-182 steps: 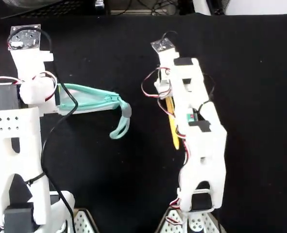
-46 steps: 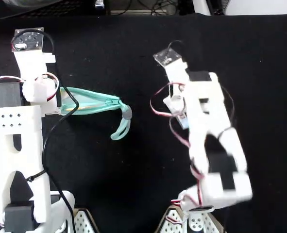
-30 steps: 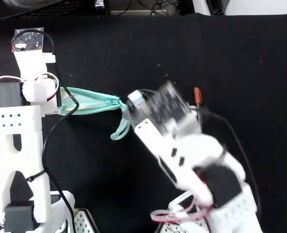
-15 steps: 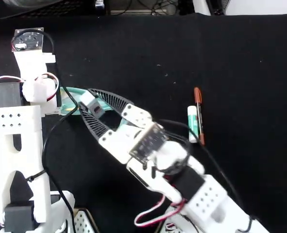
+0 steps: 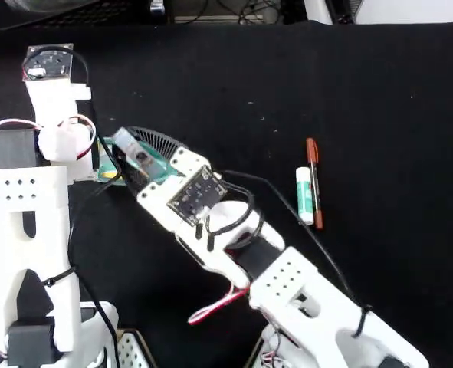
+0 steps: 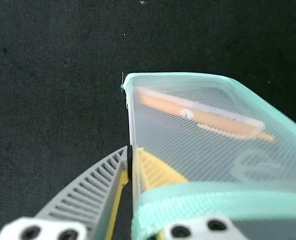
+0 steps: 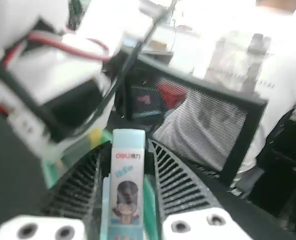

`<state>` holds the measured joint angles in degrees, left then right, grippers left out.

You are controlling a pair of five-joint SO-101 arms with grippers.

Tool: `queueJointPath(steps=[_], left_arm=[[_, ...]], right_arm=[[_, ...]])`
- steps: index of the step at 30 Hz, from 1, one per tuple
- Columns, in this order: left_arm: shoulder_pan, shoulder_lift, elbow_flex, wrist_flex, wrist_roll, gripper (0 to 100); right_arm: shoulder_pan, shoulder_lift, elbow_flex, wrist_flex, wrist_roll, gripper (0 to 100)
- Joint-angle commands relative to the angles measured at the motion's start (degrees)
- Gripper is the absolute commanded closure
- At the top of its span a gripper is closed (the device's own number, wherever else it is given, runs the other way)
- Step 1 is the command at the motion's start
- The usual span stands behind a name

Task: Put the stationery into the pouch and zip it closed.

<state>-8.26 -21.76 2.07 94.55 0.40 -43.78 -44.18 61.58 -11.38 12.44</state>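
A translucent teal pouch (image 6: 213, 145) with an orange pencil (image 6: 203, 117) inside is held off the table by my left gripper (image 6: 132, 155), shut on the pouch's edge. In the high view the pouch (image 5: 159, 165) sits beside the left gripper (image 5: 96, 161), mostly hidden by the right arm. My right gripper (image 5: 138, 157) is over the pouch, shut on a light-blue eraser (image 5: 129, 142). The eraser (image 7: 125, 180) stands upright between the black ribbed fingers (image 7: 175, 180) of the right gripper (image 7: 127, 142). An orange pen (image 5: 312, 184) and a white-and-green glue stick (image 5: 305, 195) lie on the table at right.
The black cloth table (image 5: 379, 100) has free room at the back and far right. The right arm's white body (image 5: 287, 284) stretches diagonally across the table's middle. The left arm (image 5: 27, 230) stands along the left edge.
The right arm swung from the table's middle leftwards to the pouch with the eraser in its gripper, uncovering the pen and glue stick. The left arm kept holding the pouch.
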Motion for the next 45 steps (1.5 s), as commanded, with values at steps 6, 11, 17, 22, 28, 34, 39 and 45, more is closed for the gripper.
queueJointPath(steps=[6, 11, 17, 22, 28, 34, 39, 45], left_arm=[[-0.04, 0.26, 0.13, 0.44, 0.00, 97], [-0.04, 0.26, 0.13, 0.44, 0.00, 97], [-0.04, 0.26, 0.04, 0.44, 0.00, 97], [-0.04, 0.26, 0.04, 0.44, 0.00, 97], [-0.04, 0.26, 0.04, 0.44, 0.00, 97], [-0.04, 0.26, 0.04, 0.44, 0.00, 97], [-0.04, 0.26, 0.04, 0.44, 0.00, 97], [-0.04, 0.26, 0.04, 0.44, 0.00, 97]], right_arm=[[0.88, 4.35, -8.84, 0.26, -0.53, 98.6], [1.05, 5.58, -7.08, 8.53, -0.09, 98.4], [0.97, 5.41, -13.14, 26.02, -0.09, 88.6], [0.35, 5.41, -23.78, 43.78, -0.09, 74.4], [0.18, 5.32, -31.43, 54.42, -0.09, 76.0], [0.18, 5.32, -31.69, 55.74, -0.09, 79.9], [0.09, 5.32, -31.78, 55.74, 0.00, 99.2], [0.00, 4.88, -31.87, 57.14, 1.76, 98.5]])
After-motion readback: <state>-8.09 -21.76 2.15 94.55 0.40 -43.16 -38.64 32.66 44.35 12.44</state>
